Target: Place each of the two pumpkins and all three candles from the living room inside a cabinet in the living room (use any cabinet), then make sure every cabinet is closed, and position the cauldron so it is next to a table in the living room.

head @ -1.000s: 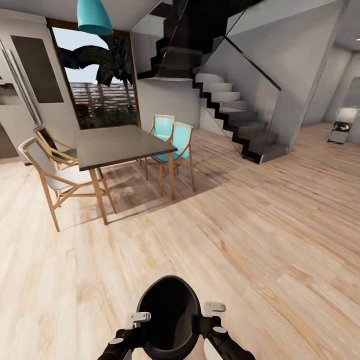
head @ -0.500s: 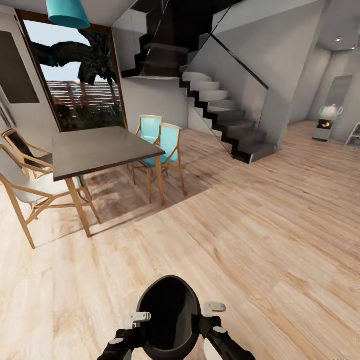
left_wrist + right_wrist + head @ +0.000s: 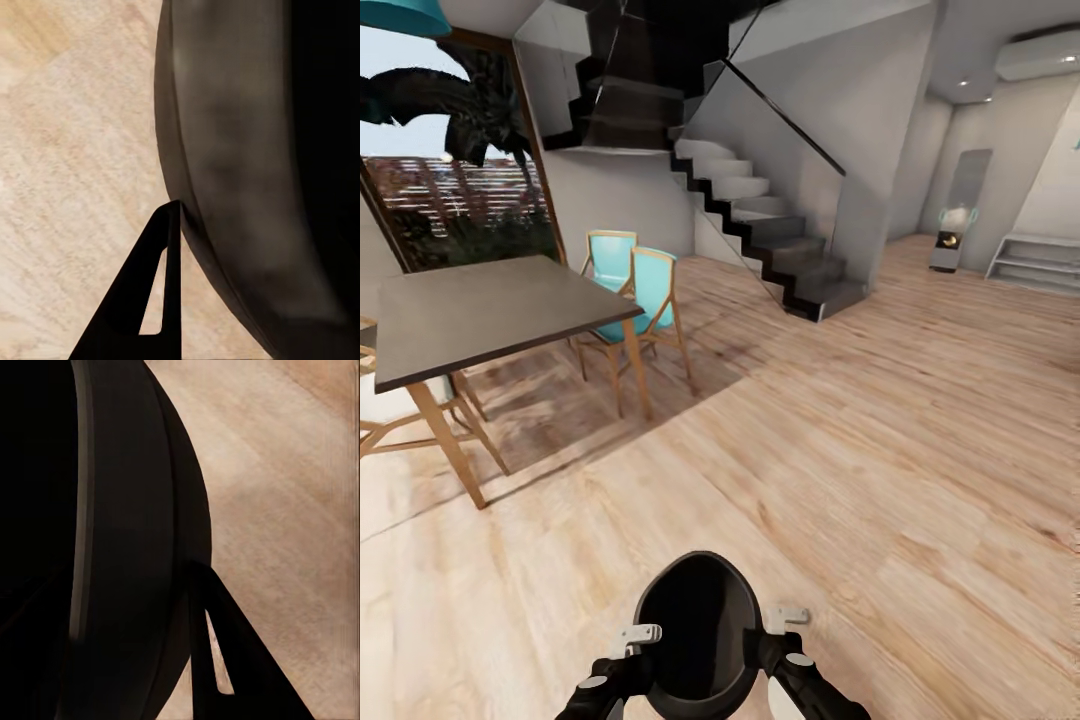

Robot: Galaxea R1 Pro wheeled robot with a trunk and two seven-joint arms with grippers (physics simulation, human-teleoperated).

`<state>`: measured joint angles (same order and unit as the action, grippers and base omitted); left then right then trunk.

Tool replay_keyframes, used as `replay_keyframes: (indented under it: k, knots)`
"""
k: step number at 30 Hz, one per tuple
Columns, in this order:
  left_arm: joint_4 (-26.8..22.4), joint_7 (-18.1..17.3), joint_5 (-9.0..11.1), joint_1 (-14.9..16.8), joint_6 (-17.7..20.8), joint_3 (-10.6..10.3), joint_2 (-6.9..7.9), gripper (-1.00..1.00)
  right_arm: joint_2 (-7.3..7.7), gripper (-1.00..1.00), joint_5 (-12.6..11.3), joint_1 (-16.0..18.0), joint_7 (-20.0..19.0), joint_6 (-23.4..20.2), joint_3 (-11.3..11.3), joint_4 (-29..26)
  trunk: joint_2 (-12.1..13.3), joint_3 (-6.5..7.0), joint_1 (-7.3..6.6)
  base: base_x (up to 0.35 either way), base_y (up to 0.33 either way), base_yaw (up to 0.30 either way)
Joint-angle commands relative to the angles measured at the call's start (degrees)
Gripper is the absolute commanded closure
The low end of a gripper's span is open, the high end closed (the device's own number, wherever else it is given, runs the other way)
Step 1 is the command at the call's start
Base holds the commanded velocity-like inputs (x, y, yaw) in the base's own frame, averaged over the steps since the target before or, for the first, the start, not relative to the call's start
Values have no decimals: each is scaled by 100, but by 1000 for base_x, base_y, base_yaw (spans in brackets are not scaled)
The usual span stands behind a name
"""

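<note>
Head view — cauldron (image 3: 698,630) carried between both arms over the wooden floor (image 3: 880,450).
Left fingers (image 3: 154,289) and right fingers (image 3: 217,649) each touch its dark wall — whether they are clenched cannot be told.

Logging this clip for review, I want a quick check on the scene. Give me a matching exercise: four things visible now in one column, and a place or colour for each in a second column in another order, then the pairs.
Things:
1. cauldron
2. dining table
3. chairs
4. staircase

Descriptions:
A. turquoise, with light wooden frames
B. black, between the left gripper and right gripper
C. dark steps rising to the upper left
D. dark grey top on wooden legs, at the head view's left

Pairs: 1-B, 2-D, 3-A, 4-C
</note>
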<state>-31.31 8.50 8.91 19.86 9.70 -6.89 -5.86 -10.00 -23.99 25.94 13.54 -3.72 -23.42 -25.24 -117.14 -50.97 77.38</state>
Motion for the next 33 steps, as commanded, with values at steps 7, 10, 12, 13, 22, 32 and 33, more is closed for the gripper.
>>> replay_keyframes:
  k: [7, 10, 12, 13, 22, 32, 33]
  knots:
    - [-7, 37, 146, 0, 23, -85, 5, 100, 0, 100, -9, 7, -83, -24, -65, -129, -3, -11, 2, 311, 0, -271]
    - [-7, 37, 147, 0, 23, -85, 5, 100, 0, 100, -9, 8, -85, -24, -66, -130, -3, -11, 2, 330, 0, -278]
    - [-7, 37, 151, 0, 23, -85, 5, 100, 0, 100, -9, 8, -83, -24, -66, -129, -3, -11, 2, 332, 0, -278]
    - [-7, 37, 152, 0, 23, -85, 5, 100, 0, 100, -9, 8, -83, -24, -66, -128, -3, -11, 2, 333, 0, -279]
    - [-7, 37, 146, 0, 23, -85, 5, 100, 0, 100, -9, 8, -83, -24, -63, -129, -3, -11, 2, 333, 0, -279]
    - [-7, 37, 146, 0, 23, -85, 5, 100, 0, 100, -9, 8, -81, -24, -65, -128, -3, -11, 2, 333, 0, -279]
    - [-7, 37, 146, 0, 23, -85, 5, 100, 0, 100, -9, 8, -82, -24, -66, -129, -3, -11, 2, 333, 0, -279]
